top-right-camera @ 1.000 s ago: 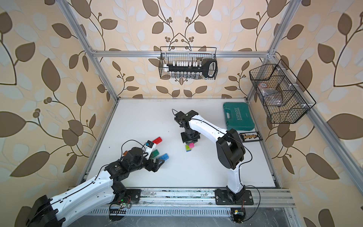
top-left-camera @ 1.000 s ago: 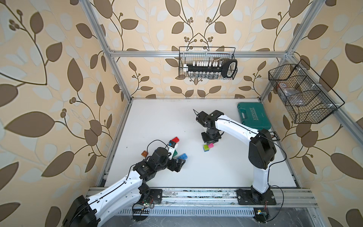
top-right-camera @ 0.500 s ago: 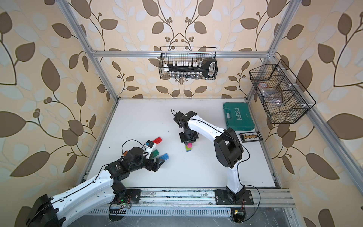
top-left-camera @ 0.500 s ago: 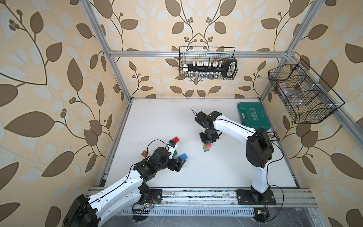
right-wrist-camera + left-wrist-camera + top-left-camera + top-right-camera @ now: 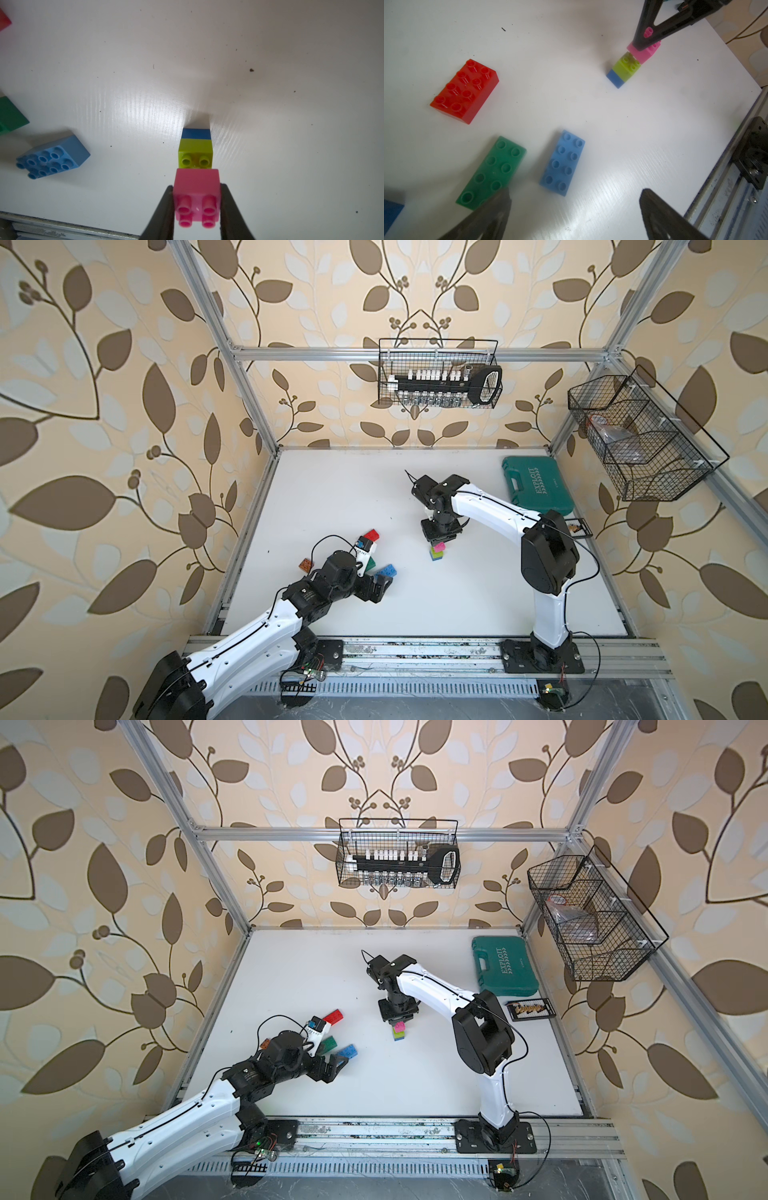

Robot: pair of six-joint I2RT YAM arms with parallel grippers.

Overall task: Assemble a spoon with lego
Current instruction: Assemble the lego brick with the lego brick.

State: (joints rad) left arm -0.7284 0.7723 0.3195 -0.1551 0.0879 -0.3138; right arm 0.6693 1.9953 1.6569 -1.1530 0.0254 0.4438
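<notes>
Lego (image 5: 465,91) on table (image 5: 332,497); black rack (image 5: 432,383) in wire basket (image 5: 386,360)

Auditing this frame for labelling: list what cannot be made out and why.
- Orange brick: both top views, partly behind the left arm.
- Green brick: left wrist view, one corner under a blurred finger.
- Lime brick: right wrist view, remaining studs behind the pink brick.
- Tray contents: too small in both top views.

- A teal tool case (image 5: 538,485) lies flat near the far right corner of the white surface (image 5: 332,489).
- A small black tray (image 5: 532,1009) sits just beside the case's near edge.
- A wire basket (image 5: 438,402) on the back wall holds a black rack (image 5: 432,384).
- A second wire basket (image 5: 648,456) hangs on the right wall.
</notes>
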